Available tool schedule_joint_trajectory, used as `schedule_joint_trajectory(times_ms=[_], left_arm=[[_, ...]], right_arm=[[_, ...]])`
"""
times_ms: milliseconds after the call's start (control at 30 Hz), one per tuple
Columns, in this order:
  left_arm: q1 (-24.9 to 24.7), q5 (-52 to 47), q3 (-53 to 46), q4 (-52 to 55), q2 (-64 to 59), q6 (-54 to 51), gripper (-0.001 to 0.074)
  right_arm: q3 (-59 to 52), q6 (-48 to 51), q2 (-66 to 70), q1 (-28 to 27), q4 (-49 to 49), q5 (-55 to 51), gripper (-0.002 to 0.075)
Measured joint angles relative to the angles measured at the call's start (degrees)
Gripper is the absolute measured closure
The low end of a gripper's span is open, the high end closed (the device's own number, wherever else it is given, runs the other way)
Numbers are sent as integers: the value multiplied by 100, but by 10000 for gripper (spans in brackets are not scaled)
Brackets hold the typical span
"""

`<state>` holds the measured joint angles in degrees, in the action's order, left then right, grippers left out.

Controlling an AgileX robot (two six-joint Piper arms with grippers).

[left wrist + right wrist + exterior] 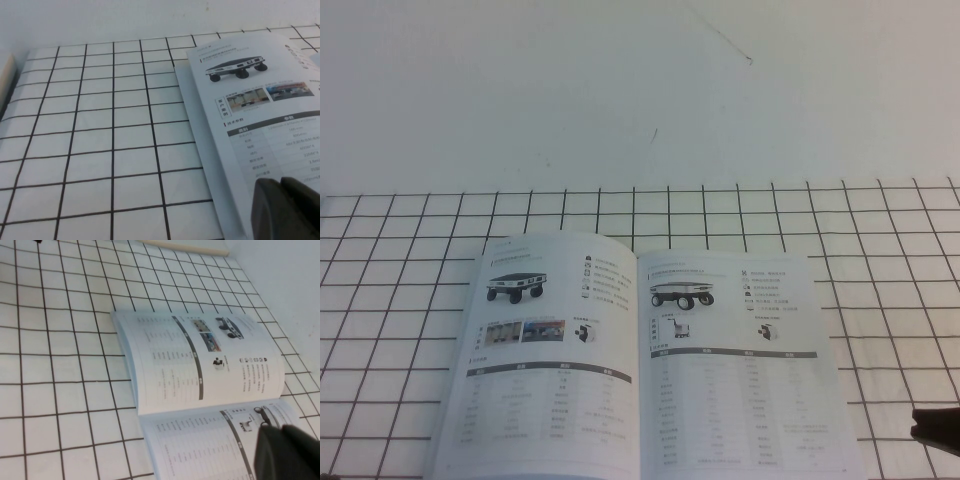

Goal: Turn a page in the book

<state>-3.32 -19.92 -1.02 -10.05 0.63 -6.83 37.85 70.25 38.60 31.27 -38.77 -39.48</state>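
Note:
The book [640, 360] lies open and flat on the gridded table, its spine running away from me. Its left-hand page [260, 100] and right-hand page [740, 370] each show a wheeled vehicle above a table; I cannot tell which one is the task's page. In the left wrist view my left gripper [281, 186] is shut and empty, off the book, near its left front corner; the high view does not show it. My right gripper [282, 430] is shut with nothing held, off to the right of the book. In the high view the right gripper [935, 430] is a dark tip beyond the book's right edge.
A white cloth with a black grid [410, 300] covers the table up to the white back wall [620, 90]. A pale beige strip [185, 246] runs along the table's left side. Bare grid lies left, right and behind the book.

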Motion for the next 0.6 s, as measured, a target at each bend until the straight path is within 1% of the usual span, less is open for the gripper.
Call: schedule_joint_trajectory(times_ms=[600], left_arm=[[15,0,0,-37,3,0,738]], right_arm=[[-27,0,-12,-2,-48,12,728]])
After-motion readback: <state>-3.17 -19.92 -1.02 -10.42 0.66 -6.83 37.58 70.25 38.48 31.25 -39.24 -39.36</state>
